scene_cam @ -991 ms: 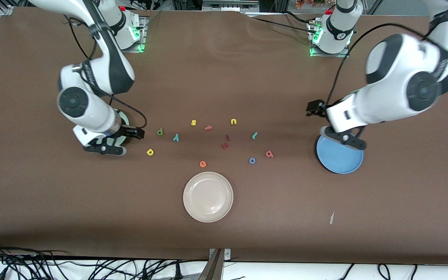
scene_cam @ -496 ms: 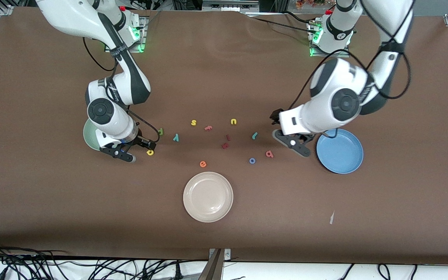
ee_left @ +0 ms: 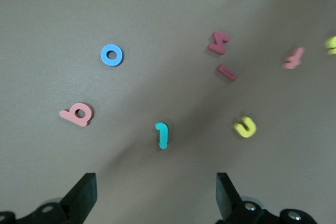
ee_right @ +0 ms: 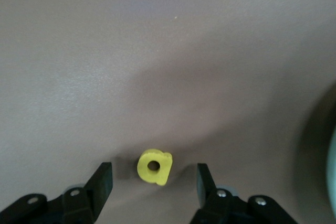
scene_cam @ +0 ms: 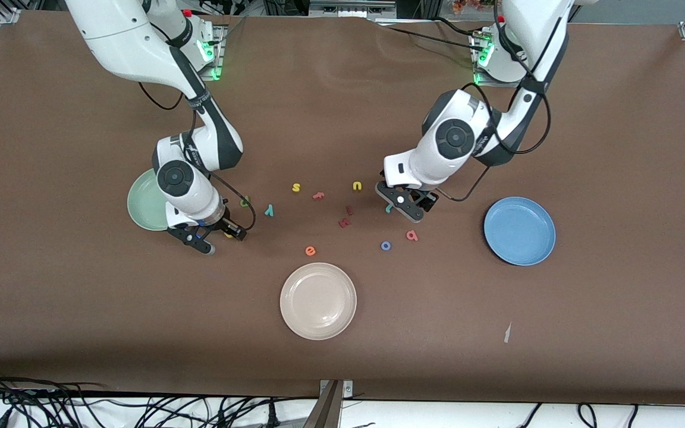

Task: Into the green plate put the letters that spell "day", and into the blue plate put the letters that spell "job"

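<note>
My right gripper (scene_cam: 219, 236) (ee_right: 153, 182) is open and low at the table, one finger on each side of the yellow a (ee_right: 155, 167) with a gap on both sides. The green plate (scene_cam: 143, 208) lies just beside it. The green d (scene_cam: 245, 202) and teal y (scene_cam: 269, 210) lie close by. My left gripper (scene_cam: 403, 205) (ee_left: 155, 195) hangs open over the teal j (ee_left: 162, 135), touching nothing. The blue o (scene_cam: 386, 245) (ee_left: 112, 54) and pink b (scene_cam: 412, 235) (ee_left: 77, 114) lie nearer the front camera. The blue plate (scene_cam: 519, 230) sits toward the left arm's end.
A cream plate (scene_cam: 317, 301) lies nearest the front camera. Other letters lie between the grippers: yellow s (scene_cam: 296, 188), pink f (scene_cam: 318, 195), yellow u (scene_cam: 357, 186), two dark red letters (scene_cam: 344, 223), orange e (scene_cam: 310, 251). A paper scrap (scene_cam: 507, 333) lies near the front edge.
Both arms swung in toward the table's middle. My right gripper came off the green plate down to the yellow a. My left gripper left the blue plate and now hangs over the j.
</note>
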